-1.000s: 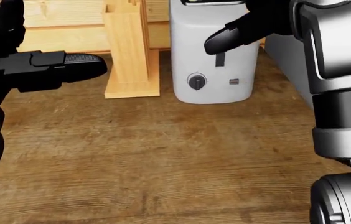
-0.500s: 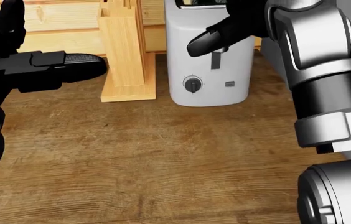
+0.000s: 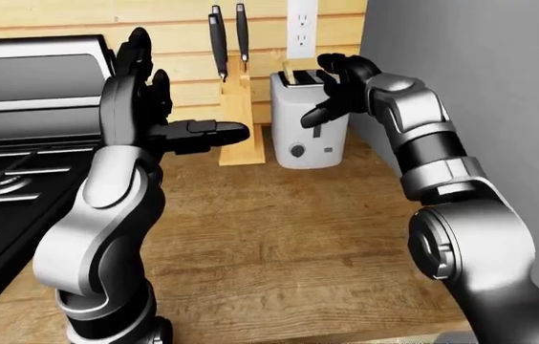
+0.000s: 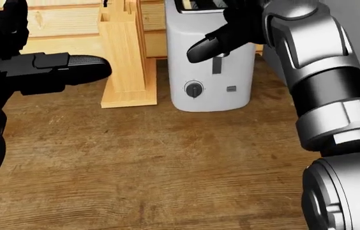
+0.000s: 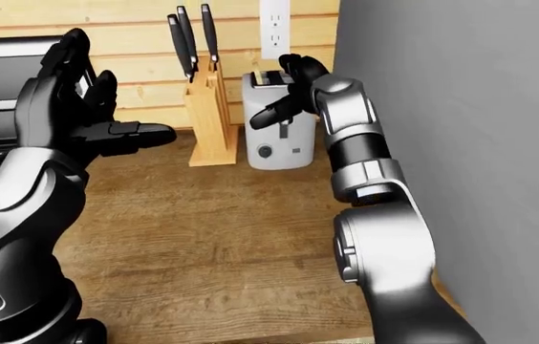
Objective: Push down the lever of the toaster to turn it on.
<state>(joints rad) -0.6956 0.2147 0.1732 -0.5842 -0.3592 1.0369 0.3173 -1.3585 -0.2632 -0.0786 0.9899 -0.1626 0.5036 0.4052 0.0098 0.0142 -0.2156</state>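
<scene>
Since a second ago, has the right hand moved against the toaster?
Yes. The right hand has slid left across the toaster, its fingertip now above the dial.

White toaster (image 4: 209, 72) upright on the wooden counter (image 4: 154, 163) (lever (image 4: 217, 64) dark, up).

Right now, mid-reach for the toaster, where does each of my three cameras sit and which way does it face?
Head view: on the head, angled down at the wooden counter and white toaster; right robot hand and forearm, left robot hand show.
Left-eye view: on the head, angled down over the counter, plank wall at the top, black stove at left; both arms show whole.
Right-eye view: same, set slightly rightward; grey wall fills its right.
Shared: all show the toaster and the wooden knife block.
</scene>
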